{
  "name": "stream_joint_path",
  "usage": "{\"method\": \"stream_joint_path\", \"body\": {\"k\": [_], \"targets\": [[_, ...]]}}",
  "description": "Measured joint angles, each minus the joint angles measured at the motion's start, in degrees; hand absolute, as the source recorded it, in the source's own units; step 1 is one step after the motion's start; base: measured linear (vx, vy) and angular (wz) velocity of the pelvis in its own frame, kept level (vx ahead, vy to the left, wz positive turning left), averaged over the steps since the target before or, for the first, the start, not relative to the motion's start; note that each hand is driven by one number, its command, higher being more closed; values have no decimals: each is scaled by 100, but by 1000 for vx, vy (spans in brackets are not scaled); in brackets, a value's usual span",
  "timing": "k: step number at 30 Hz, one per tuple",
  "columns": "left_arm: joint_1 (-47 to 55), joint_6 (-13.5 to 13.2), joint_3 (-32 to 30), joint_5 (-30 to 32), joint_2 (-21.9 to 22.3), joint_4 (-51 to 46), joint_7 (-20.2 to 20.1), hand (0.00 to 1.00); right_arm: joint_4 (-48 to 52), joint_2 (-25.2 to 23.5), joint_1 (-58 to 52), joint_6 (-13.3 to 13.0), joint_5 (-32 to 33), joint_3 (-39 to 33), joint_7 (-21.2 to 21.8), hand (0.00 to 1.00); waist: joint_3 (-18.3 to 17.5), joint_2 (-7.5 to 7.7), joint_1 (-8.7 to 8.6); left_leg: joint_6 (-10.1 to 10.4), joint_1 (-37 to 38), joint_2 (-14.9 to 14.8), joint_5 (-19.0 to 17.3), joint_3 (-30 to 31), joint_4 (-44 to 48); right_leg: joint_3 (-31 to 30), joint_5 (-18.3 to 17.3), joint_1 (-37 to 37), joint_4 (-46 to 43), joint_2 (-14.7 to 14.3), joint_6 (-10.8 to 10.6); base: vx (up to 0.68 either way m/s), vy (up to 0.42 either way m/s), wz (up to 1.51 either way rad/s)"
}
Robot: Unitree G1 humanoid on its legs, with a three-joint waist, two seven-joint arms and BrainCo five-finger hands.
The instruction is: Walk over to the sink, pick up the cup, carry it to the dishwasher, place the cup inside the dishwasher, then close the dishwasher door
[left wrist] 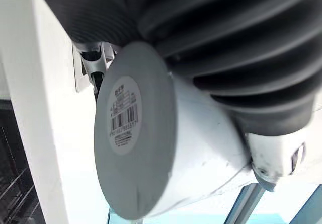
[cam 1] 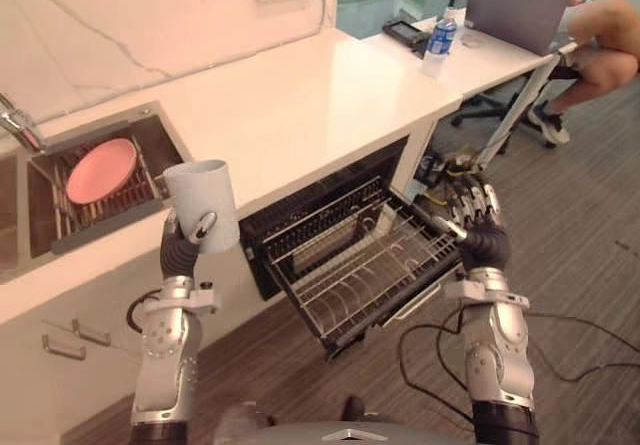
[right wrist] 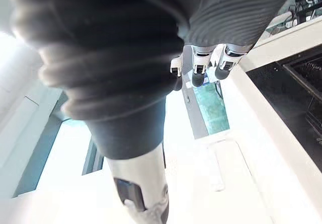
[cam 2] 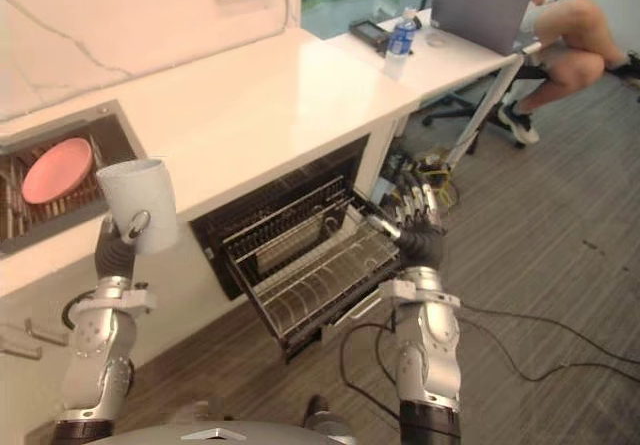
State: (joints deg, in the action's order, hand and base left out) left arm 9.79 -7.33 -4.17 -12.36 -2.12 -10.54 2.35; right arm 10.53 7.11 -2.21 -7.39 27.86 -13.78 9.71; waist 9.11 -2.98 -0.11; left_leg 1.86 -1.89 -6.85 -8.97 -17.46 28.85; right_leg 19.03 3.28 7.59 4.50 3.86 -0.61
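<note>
Now, left hand [cam 1: 183,250]: curled round the cup [cam 1: 202,205]
Cup: upright, before the counter [cam 1: 300,105], between sink [cam 1: 165,140] and open dishwasher [cam 1: 300,205]
Right hand [cam 1: 483,240]: fingers straight, empty, beside pulled-out rack [cam 1: 360,265]

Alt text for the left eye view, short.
The left hand holds a pale blue cup upright; the open right hand is by the corner of the pulled-out dishwasher rack. A pink plate lies in the sink.

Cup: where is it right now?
In the eye views the cup is held upright in the left hand on the robot's left, in front of the counter edge, between the sink with the pink plate and the open dishwasher.
</note>
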Motion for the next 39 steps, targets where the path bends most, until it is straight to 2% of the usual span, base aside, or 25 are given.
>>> {"method": "stream_joint_path", "body": {"k": [2, 4, 6, 7, 8, 10, 11, 14, 17, 21, 23, 26, 29, 31, 34, 36, 39], "targets": [[56, 2, -74, 2, -3, -1, -11, 100, 42, 56, 10, 117, 0, -56, -6, 0, -24, -38, -62, -23, 88, 40, -11, -251, -205, 15, 19, 4, 20, 113, 24, 8, 67, 5], [56, 26, -63, 4, -6, 25, -97, 100, 41, 63, 9, 213, 7, -178, -21, 0, -21, -7, -144, -149, 109, -116, -276, -625, -273, 63, -5, -72, -92, 284, -24, 5, 104, 14], [66, 91, -5, 14, -4, 86, -232, 100, 42, 180, 17, 273, 110, -298, -29, 0, -58, -80, -210, -14, 222, -190, 149, -532, -981, 61, 27, -212, -216, 435, -167, 11, 151, 3], [85, 139, 42, 14, 9, 125, -287, 100, 38, 368, 20, 337, 119, -339, -35, 0, -145, -225, -235, 192, 235, -200, 646, -175, -1481, 23, 92, -353, -209, 463, -293, 26, 243, -17], [125, 182, 42, 11, 12, 138, -296, 100, 28, 516, 57, 422, 127, -344, -39, 0, -211, -323, -257, 245, 341, 3, 644, 60, -1888, -46, 195, -463, -157, 568, -405, 27, 265, -14], [120, 206, 35, 6, 8, 138, -340, 100, 11, 535, 108, 520, 147, -453, -51, 0, -240, -400, -345, 237, 459, 208, 647, 91, -2496, -80, 371, -582, -35, 662, -530, 7, 264, 3], [119, 206, 37, -5, -32, 150, -389, 100, -46, 454, 141, 563, 142, -460, -114, 0, -186, -318, -351, 117, 500, 351, 757, 72, -2762, -85, 470, -645, 14, 729, -574, -41, 256, 9], [170, 207, 139, -96, -183, 200, -394, 100, -41, 219, 142, 634, 103, -438, -312, 0, -111, -185, -324, 44, 490, 505, 786, 48, -2827, -44, 546, -680, 15, 881, -643, -62, 130, 4], [146, 182, 192, -110, -207, 185, -395, 100, -39, 178, 107, 633, 113, -429, -474, 0, -102, -172, -347, 45, 494, 532, 792, 49, -2917, 30, 553, -691, 17, 896, -653, -39, 32, 5], [35, 154, 232, -231, -135, 120, -323, 100, -38, 101, 2, 574, 128, -417, -461, 0, -91, -128, -399, 88, 504, 435, 809, 0, -2931, 23, 565, -721, 16, 799, -614, 0, -34, -6], [-42, 91, 239, -288, -121, 107, -205, 100, -35, 23, -9, 523, 179, -313, -324, 0, -98, -74, -428, 90, 523, 367, 828, -50, -2929, -9, 602, -735, 14, 727, -621, 18, -74, -21], [-133, -9, 241, -575, -109, 108, -54, 100, -15, 37, -16, 550, 220, 22, 152, 0, -80, 48, -358, 175, 696, 237, 766, -286, -2909, -149, 628, -729, 15, 595, -582, 11, -60, -41], [-237, -9, 511, -636, -87, 146, -57, 100, -9, 53, -15, 681, 425, 388, 437, 0, -115, 169, -358, 200, 725, 194, 741, -337, -2895, -160, 627, -740, 17, 543, -554, -4, -38, -17], [-281, -1, 720, -600, -16, 294, -3, 100, -10, 69, 23, 783, 594, 649, 483, 0, -121, 214, -306, 213, 787, 181, 724, -460, -2895, -264, 643, -750, 17, 515, -536, -19, -15, -27], [-394, -3, 928, -527, 53, 771, 239, 100, -10, 37, 84, 864, 910, 1116, 473, 0, -141, 246, -236, 244, 916, 120, 616, -623, -2773, -304, 670, -694, 22, 459, -502, -32, -13, -33], [-488, -27, 1038, -274, 56, 981, 531, 100, -10, 27, 89, 899, 1160, 1190, 450, 0, -159, 276, -242, 246, 919, 100, 562, -644, -2688, -356, 677, -687, 39, 441, -492, -44, -11, -19], [-595, -210, 1176, 262, 55, 1225, 1110, 100, -12, 13, 89, 920, 1450, 1387, 382, 0, -180, 317, -221, 275, 1016, 42, 481, -834, -2589, -514, 693, -666, 52, 388, -468, -60, -9, -32]]}}
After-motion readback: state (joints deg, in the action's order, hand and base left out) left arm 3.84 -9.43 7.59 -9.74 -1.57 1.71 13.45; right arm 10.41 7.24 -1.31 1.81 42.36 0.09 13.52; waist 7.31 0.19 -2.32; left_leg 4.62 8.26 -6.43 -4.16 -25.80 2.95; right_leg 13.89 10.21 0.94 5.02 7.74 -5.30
